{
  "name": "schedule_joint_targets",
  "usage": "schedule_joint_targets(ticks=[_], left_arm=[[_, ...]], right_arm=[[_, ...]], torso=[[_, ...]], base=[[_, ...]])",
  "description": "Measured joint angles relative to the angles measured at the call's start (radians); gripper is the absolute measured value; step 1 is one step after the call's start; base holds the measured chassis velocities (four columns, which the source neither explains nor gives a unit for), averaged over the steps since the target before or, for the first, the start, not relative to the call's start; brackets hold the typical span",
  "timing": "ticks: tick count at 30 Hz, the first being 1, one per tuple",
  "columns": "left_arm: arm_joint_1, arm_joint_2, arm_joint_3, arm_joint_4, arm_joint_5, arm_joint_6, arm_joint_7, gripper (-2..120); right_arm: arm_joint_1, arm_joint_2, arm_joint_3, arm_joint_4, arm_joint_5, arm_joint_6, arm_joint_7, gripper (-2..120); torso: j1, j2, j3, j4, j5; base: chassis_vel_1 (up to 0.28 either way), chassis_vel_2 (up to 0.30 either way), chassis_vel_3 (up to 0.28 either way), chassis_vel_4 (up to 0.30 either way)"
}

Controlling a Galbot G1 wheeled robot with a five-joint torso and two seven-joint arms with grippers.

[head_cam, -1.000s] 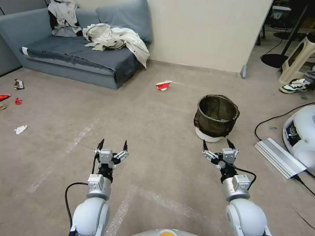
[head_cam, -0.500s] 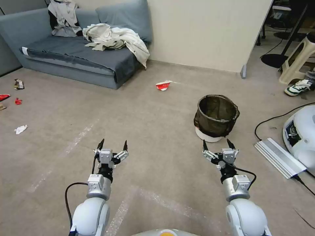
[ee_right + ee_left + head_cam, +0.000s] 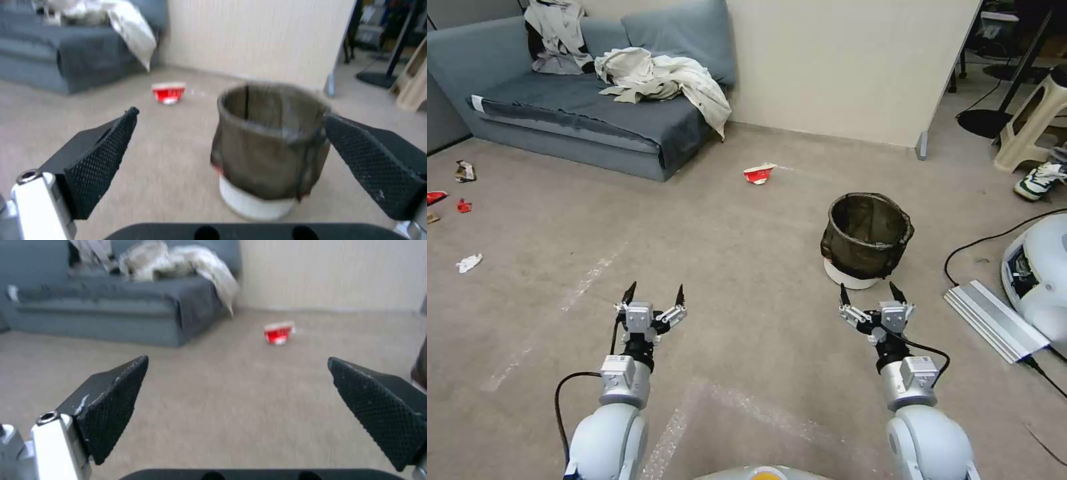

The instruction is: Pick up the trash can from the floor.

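Trash can [image 3: 866, 237] stands upright on the floor [image 3: 747, 253], just ahead of my right gripper [image 3: 866, 294], not touching; jaws released. Left gripper [image 3: 653, 293] well apart, jaws released. Right wrist view: trash can [image 3: 269, 146] sits ahead between my spread fingers [image 3: 95, 163].

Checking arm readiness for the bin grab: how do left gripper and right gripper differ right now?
The right gripper hangs just short of the trash can, which sits ahead between its fingers in the right wrist view; the left gripper faces bare floor, with a red wrapper far ahead. Shared: both open, held above the carpet, pointing forward, holding nothing.
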Motion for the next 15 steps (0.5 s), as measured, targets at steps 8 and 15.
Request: schedule_joint_targets(ticks=[8, 15], left_arm=[[0.089, 0.028, -0.022, -0.199, -0.060, 0.055, -0.049, 100], [0.152, 0.047, -0.037, -0.341, -0.103, 0.094, -0.083, 100]], right_arm=[[-0.077, 0.038, -0.006, 0.178, -0.033, -0.046, 0.020, 100], [-0.159, 0.076, -0.016, 0.333, -0.072, -0.080, 0.038, 100]], torso=[[0.000, 0.000, 0.000, 0.0000, -0.0004], [0.000, 0.000, 0.000, -0.0001, -0.0003]], base=[[0.000, 0.000, 0.000, 0.000], [0.000, 0.000, 0.000, 0.000]])
